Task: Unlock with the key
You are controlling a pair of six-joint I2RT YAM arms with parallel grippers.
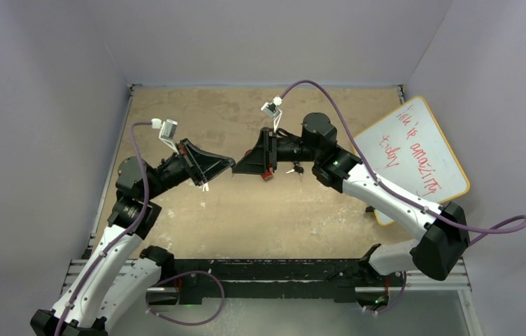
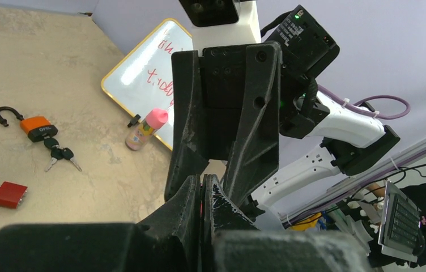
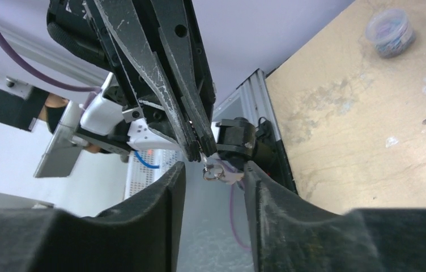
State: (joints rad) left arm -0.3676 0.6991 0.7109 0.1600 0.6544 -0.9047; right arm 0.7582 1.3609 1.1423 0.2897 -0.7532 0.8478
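Handover in mid-air, I judge: left gripper pinched tight on what looks like the key w/ ring. Right gripper jaws part-open either side of it, not gripping. Padlock lies on table, well apart, spare keys at its base. Next calls for: right arm backs off, left brings key down, lined up w/ keyhole.

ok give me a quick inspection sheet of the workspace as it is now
surface: scuffed tan table
job's things: orange padlock lying flat, keys at its base; small ringed metal piece, likely a key
clutter: whiteboard, pink-capped bottle, red cable lock, plastic tub
grippers: left gripper shut on that piece; right gripper open around its tips
cables: purple cables along both arms
surroundings: pale walls on three sides
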